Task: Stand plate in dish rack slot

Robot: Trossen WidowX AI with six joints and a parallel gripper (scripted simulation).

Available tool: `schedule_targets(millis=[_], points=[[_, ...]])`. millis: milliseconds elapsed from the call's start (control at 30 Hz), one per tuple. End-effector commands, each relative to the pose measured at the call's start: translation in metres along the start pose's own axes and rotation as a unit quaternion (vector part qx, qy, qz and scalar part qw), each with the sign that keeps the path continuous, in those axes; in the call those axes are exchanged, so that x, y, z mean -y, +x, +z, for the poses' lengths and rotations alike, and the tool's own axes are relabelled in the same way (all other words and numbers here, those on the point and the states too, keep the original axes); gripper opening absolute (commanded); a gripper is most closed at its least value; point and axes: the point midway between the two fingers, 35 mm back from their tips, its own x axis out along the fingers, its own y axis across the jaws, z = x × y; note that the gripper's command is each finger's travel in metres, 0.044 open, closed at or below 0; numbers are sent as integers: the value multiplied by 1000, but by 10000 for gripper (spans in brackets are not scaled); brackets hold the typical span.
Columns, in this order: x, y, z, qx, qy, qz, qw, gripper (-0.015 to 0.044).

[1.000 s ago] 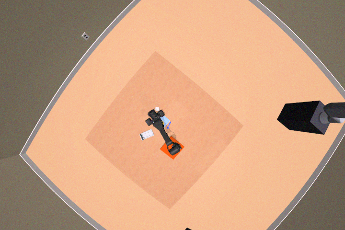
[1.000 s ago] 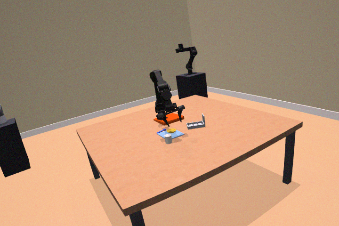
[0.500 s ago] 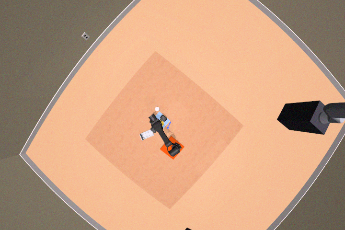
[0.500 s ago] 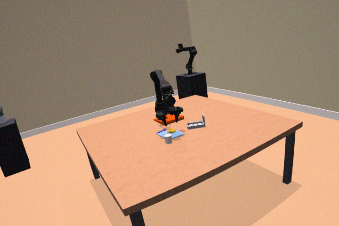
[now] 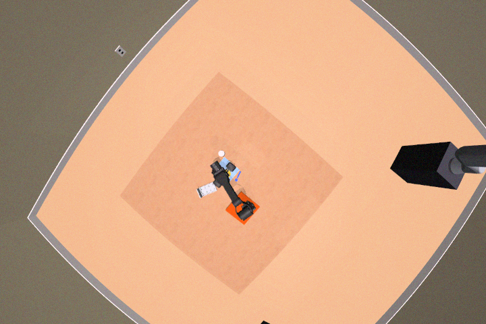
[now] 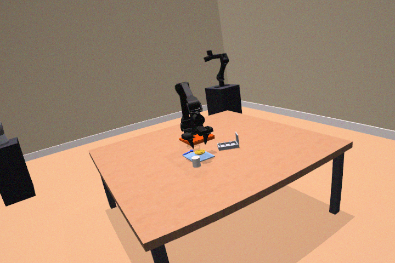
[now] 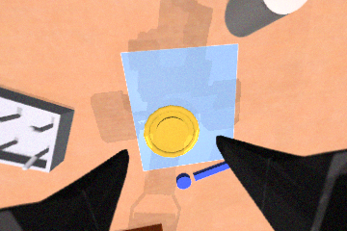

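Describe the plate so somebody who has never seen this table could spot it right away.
Find the black robot arm on its orange base near the middle of the table; just in front lies a pale blue mat. The plate lies flat on that mat, below the open gripper. It is the only round yellow thing, unlike the grey cup, blue spoon and grey dish rack.

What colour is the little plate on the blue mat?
The plate is yellow. The wrist view shows it best, lying flat on the light-blue mat.
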Motion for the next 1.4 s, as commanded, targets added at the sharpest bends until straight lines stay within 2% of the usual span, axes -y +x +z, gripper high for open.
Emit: schedule_targets(millis=[0,867,1367], points=[[1,7,-1,-2,-2,-2,1000,400],[2,46,-2,-2,-2,-2,1000,400],[2,46,-2,-2,-2,-2,1000,325]])
